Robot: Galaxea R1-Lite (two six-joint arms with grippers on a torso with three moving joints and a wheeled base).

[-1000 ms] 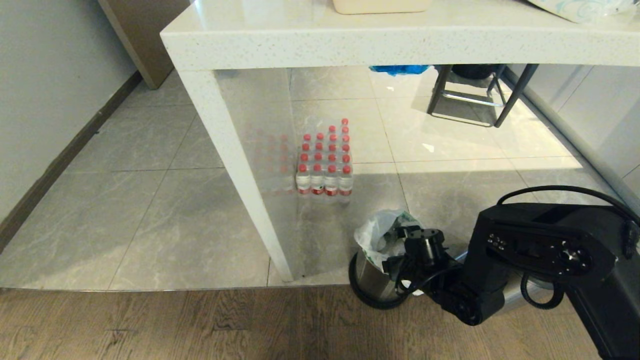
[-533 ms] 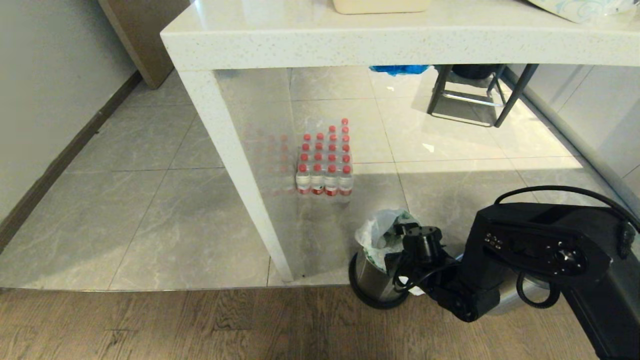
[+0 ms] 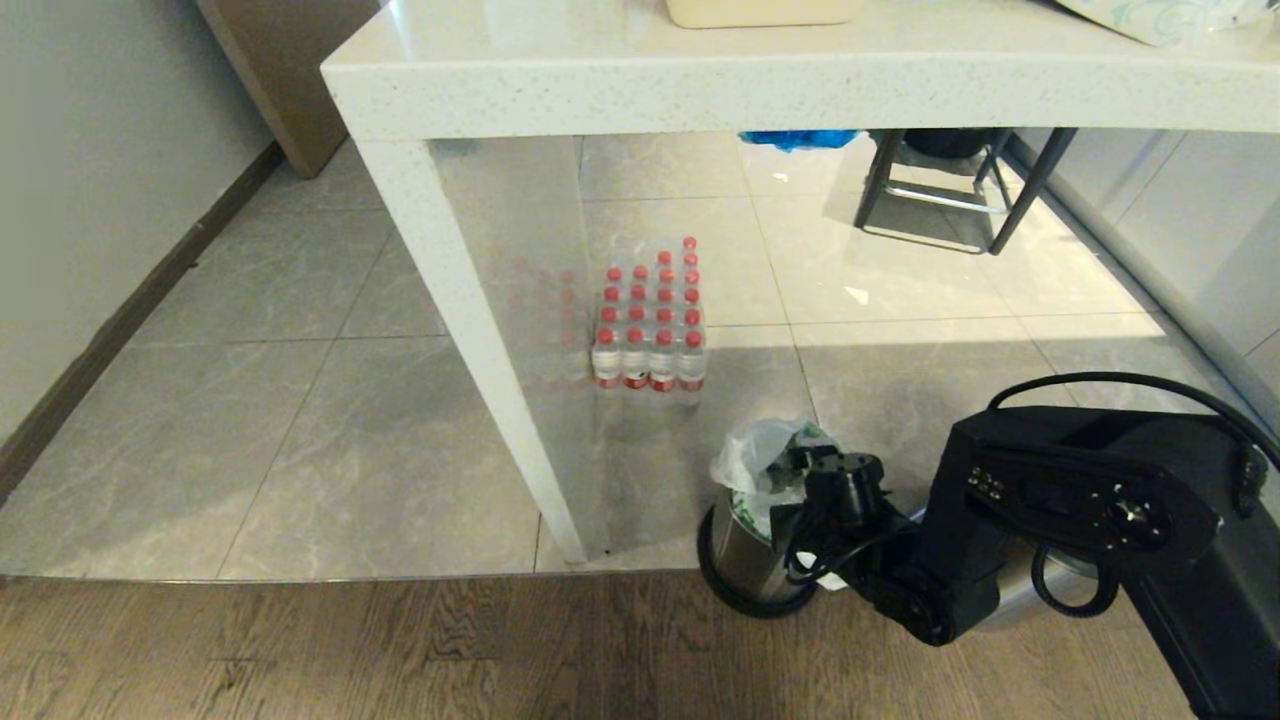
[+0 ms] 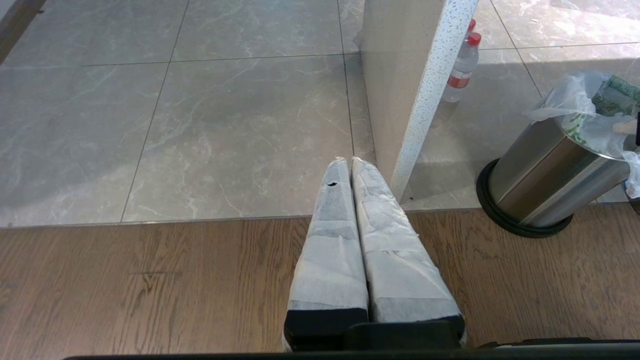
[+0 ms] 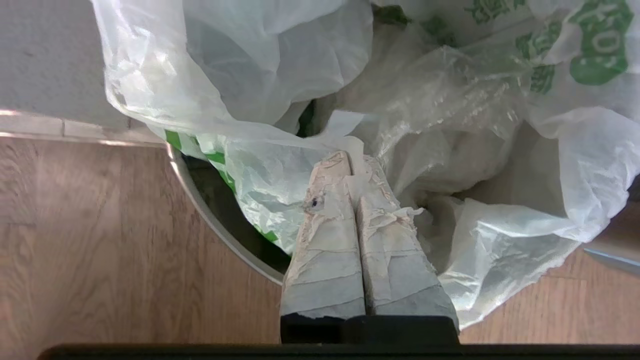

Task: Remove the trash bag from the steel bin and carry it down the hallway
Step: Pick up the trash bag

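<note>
Gripping a fold of the trash bag (image 5: pixel 280 165) between pressed-together taped fingers (image 5: pixel 325 235), the right gripper (image 5: pixel 350 162) reaches into the mouth of the steel bin (image 3: pixel 745 560), which stands on the wood flooring at the edge of the grey tiles; the bag sits in the bin, bunched around the fingertips. The left gripper (image 4: pixel 348 161), clenched on nothing, hangs over the wood floor. Farther back, beneath the white counter (image 3: pixel 700 90), stands a pack of red-capped bottles (image 3: pixel 650 325).

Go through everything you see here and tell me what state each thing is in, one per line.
Trash bag: still in the bin, pinched.
Bin: upright, lined.
Right pincer: shut on the bag.
Left pincer: shut, empty.
Water bottles: capped, upright.
</note>
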